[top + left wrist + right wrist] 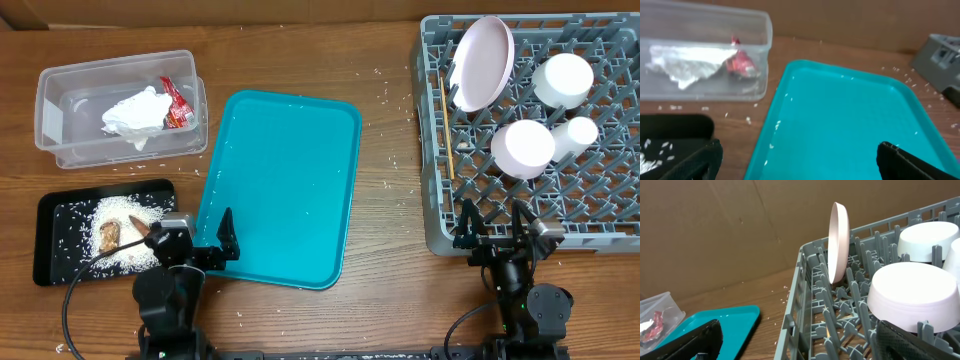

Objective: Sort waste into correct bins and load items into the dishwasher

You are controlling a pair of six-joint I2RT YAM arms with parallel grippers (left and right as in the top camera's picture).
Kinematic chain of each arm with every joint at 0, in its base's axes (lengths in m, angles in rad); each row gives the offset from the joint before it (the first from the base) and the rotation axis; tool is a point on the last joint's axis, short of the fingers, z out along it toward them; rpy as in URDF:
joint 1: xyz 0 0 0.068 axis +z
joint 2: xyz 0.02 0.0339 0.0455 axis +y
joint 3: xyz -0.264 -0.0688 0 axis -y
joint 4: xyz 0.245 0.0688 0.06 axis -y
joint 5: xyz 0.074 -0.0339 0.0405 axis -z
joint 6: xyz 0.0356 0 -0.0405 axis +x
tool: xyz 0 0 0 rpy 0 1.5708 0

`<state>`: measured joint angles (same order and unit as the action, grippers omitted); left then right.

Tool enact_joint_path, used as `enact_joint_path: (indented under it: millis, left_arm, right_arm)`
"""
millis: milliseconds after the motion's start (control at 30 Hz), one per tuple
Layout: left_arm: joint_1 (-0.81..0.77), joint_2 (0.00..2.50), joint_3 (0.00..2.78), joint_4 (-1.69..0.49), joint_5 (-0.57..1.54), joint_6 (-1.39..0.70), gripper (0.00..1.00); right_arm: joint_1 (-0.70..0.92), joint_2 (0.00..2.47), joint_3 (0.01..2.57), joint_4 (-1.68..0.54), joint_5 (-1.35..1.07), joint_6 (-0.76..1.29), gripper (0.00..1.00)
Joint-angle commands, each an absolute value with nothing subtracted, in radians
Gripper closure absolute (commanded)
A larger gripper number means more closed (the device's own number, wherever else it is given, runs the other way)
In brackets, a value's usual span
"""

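The napkin (135,112) and red wrapper (176,104) lie in the clear tub (58,92) left of the teal tray (285,190), so trash is kept apart. Rice (125,257) and brown scraps (108,235) sit on the black tray (55,228) by its lower left corner. The plate (482,62) stands in the grey rack (440,200) on its right, ready for washing. The left gripper (192,238) sits low at its near left corner and the right gripper (495,228) low to its right, both with fingers spread wide and empty.

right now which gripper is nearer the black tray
Left. The left gripper sits at the right edge of the black tray, beside the teal tray; the right gripper is far off, by the near edge of the dish rack.
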<state>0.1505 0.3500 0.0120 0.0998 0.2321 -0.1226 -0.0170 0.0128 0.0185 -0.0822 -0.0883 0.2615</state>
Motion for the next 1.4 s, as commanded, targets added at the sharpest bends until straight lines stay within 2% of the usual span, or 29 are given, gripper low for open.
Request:
enact_joint_path:
  millis: [0,133,367,767,1367]
  left_arm:
    - [0.123,0.255,0.005,0.061,0.230,-0.100,0.00]
    - [0.097,0.121,0.005,-0.073,0.135,-0.101,0.00]
    - [0.084,0.002,0.005,-0.071,0.078,-0.100,0.00]
    - [0.084,0.005,0.005,-0.078,0.033,-0.006,0.00]
    - [0.084,0.008,0.005,-0.076,0.034,-0.006,0.00]
  right_arm:
    - [-0.011,0.003,0.008,-0.077,-0.080,0.261,0.00]
    - [-0.011,0.003,0.008,-0.077,-0.080,0.261,0.00]
    - [-0.011,0.003,0.008,-0.077,-0.080,0.261,0.00]
    - [-0.011,0.003,0.008,-0.077,-0.080,0.261,0.00]
    - [-0.011,0.003,0.008,-0.077,-0.080,0.261,0.00]
